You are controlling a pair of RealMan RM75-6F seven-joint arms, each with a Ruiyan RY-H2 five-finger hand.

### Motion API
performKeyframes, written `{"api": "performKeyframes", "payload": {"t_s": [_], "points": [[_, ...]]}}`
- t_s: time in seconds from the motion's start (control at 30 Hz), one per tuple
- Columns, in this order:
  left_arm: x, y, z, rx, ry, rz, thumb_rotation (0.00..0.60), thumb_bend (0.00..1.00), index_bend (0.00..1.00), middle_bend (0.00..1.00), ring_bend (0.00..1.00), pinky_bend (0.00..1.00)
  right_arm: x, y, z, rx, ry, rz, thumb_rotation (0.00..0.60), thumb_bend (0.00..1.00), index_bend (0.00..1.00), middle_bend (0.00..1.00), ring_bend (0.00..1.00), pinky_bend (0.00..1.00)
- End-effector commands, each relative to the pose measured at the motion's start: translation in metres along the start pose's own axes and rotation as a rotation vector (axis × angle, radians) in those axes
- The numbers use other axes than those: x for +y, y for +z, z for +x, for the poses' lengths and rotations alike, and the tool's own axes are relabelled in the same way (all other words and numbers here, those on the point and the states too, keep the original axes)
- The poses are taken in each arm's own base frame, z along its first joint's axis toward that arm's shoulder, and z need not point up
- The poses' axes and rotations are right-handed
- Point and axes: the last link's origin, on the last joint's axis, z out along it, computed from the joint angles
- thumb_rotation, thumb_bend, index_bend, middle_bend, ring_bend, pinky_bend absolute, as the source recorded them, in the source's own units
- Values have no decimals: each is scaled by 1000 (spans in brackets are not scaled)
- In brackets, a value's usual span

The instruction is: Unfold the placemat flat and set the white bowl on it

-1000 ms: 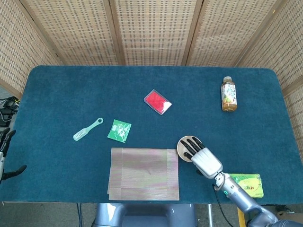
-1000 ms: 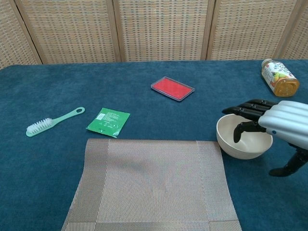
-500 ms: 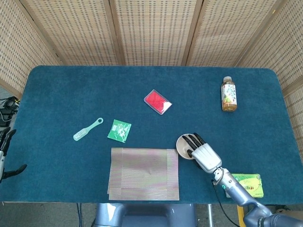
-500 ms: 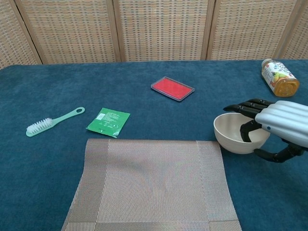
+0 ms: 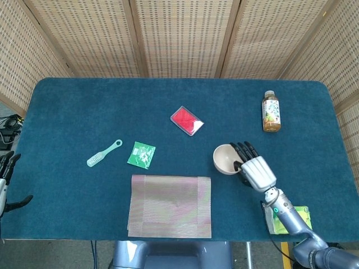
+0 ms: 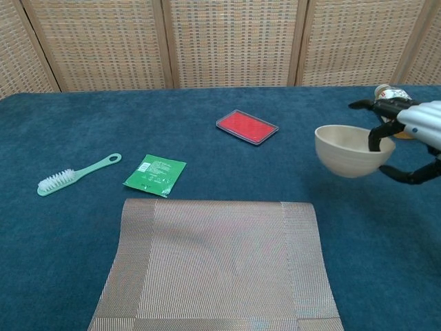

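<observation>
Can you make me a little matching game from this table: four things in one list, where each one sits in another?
Things:
1. white bowl
2. placemat
3. brush
4. bottle

Places:
A. far right of the table
B. held by the right hand, off the table
C. flat at the near edge
D. left of the green packet

Pairs: 1-B, 2-C, 3-D, 4-A

blue table (image 5: 84, 106), placemat (image 5: 170, 205), brush (image 5: 104, 153), bottle (image 5: 271, 111)
</observation>
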Motion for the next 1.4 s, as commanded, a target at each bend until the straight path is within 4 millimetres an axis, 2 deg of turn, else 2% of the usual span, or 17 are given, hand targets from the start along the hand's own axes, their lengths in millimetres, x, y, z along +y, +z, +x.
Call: {"api": "performKeyframes", "payload": {"t_s": [0.03, 0.27, 0.5, 0.73, 0.77, 0.8, 0.83, 0.87, 0.9, 0.93, 1.0, 1.23, 1.3, 1.4], "points": [[1, -1, 1, 4, -2, -3, 600, 0, 0, 0, 0, 0, 26, 5, 13, 29, -4, -80, 600, 591, 701, 0, 0, 0], [2, -3, 2, 11, -4, -10, 600, 0, 0, 0, 0, 0, 79, -3, 21, 6, -28, -258, 600, 591, 722, 0, 0, 0], [3, -3, 1, 9, -3, -14, 600, 0, 0, 0, 0, 0, 104, -18, 6, -69, -45, -340, 600, 591, 727, 0, 0, 0], [4, -4, 1, 9, -4, -17, 600, 0, 0, 0, 0, 0, 111, -20, -2, -111, -62, -352, 600, 589, 704, 0, 0, 0], [4, -4, 1, 10, -4, -17, 600, 0, 0, 0, 0, 0, 111, -20, -2, -110, -64, -350, 600, 580, 672, 0, 0, 0], [4, -4, 1, 10, -3, -17, 600, 0, 0, 0, 0, 0, 111, -21, -2, -114, -64, -347, 600, 541, 562, 0, 0, 0], [4, -4, 2, 11, -3, -17, 600, 0, 0, 0, 0, 0, 110, -22, -2, -125, -56, -341, 600, 447, 374, 0, 0, 0], [4, -4, 2, 12, -4, -17, 600, 0, 0, 0, 0, 0, 109, -24, -1, -131, -42, -339, 600, 357, 242, 0, 0, 0], [4, -4, 2, 13, -3, -16, 600, 0, 0, 0, 0, 0, 107, -27, 2, -125, -30, -336, 600, 206, 82, 0, 0, 0], [4, -4, 2, 14, -3, -16, 600, 0, 0, 0, 0, 0, 106, -28, 4, -120, -27, -334, 600, 85, 8, 0, 0, 0], [4, -4, 3, 17, -3, -16, 600, 0, 0, 0, 0, 0, 101, -34, 14, -86, -12, -320, 600, 3, 0, 0, 0, 0], [6, -7, 3, 23, -5, -32, 600, 0, 0, 0, 0, 0, 85, -58, 48, 17, 31, -285, 600, 0, 0, 0, 0, 0], [15, -8, 1, 25, -6, -93, 600, 0, 0, 0, 0, 0, 77, -74, 67, 80, 44, -263, 600, 0, 0, 0, 0, 0], [27, -13, -5, 20, -10, -206, 600, 0, 0, 0, 0, 0, 70, -91, 79, 114, 49, -263, 600, 0, 0, 0, 0, 0]]}}
